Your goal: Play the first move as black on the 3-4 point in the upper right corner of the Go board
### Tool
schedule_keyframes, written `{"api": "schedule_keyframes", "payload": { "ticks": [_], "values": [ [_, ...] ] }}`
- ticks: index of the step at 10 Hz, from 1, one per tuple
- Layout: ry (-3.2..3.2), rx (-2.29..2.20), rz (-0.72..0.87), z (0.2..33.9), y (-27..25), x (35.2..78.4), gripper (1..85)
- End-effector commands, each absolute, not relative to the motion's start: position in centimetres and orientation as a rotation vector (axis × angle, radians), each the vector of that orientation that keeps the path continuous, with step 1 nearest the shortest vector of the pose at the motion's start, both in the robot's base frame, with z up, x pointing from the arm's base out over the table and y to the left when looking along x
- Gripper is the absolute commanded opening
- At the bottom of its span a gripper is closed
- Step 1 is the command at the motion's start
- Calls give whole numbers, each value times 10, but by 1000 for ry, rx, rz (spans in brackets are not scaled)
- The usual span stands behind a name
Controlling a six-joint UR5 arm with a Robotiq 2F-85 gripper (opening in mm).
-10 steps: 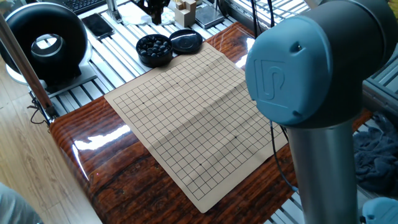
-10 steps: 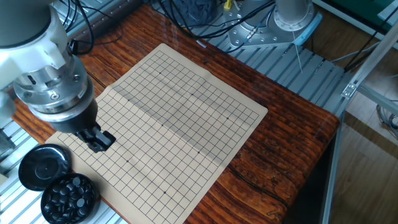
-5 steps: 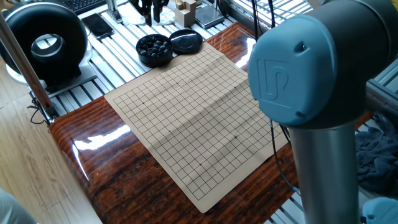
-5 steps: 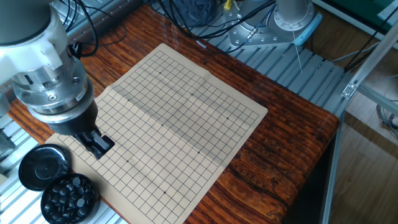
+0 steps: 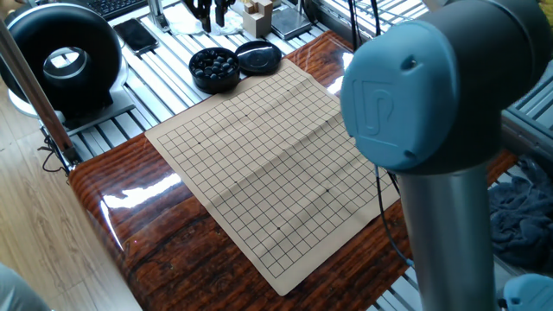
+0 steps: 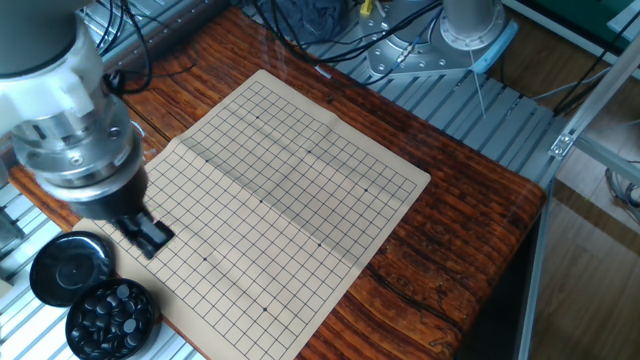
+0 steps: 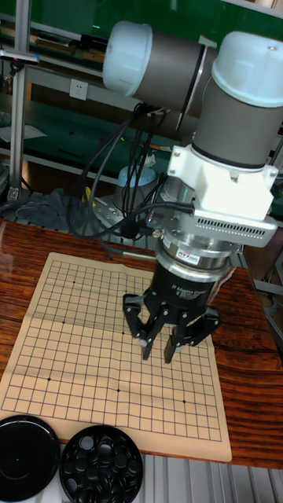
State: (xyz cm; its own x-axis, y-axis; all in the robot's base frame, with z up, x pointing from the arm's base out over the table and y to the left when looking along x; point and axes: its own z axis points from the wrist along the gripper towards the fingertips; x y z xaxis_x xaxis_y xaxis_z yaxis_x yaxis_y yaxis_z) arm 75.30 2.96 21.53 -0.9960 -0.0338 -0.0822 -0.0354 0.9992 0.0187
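The Go board (image 6: 300, 170) lies flat on the wooden table with no stone on it. Its upper right corner is the right one in the other fixed view, where the 3-4 point (image 6: 374, 183) is a bare crossing. Several glossy black stones fill a round black bowl (image 6: 112, 318) (image 5: 214, 67) (image 7: 101, 469) off the board's near edge. My gripper (image 7: 158, 346) (image 6: 150, 236) (image 5: 210, 9) hangs above the board's bowl side, fingers pointing down. It is open, with a narrow gap and nothing between the fingers.
The black lid (image 6: 70, 268) (image 5: 257, 56) (image 7: 25, 448) lies beside the bowl. The arm's large blue joint (image 5: 423, 86) fills the right of one fixed view. Cables (image 6: 330, 30) and the robot base (image 6: 470, 20) sit beyond the far edge.
The gripper has drifted a little toward the lid and bowl side of the board. Its fingers keep the same gap, and the board and bowl are unchanged.
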Motion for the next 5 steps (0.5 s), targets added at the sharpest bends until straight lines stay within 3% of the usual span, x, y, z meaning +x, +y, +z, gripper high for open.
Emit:
{"api": "schedule_keyframes", "payload": {
  "ticks": [1, 5],
  "values": [
    [3048, -220, -17, 211, 10, 780, 337],
    [3056, -361, -37, 204, 2, 800, 333]
  ]
}}
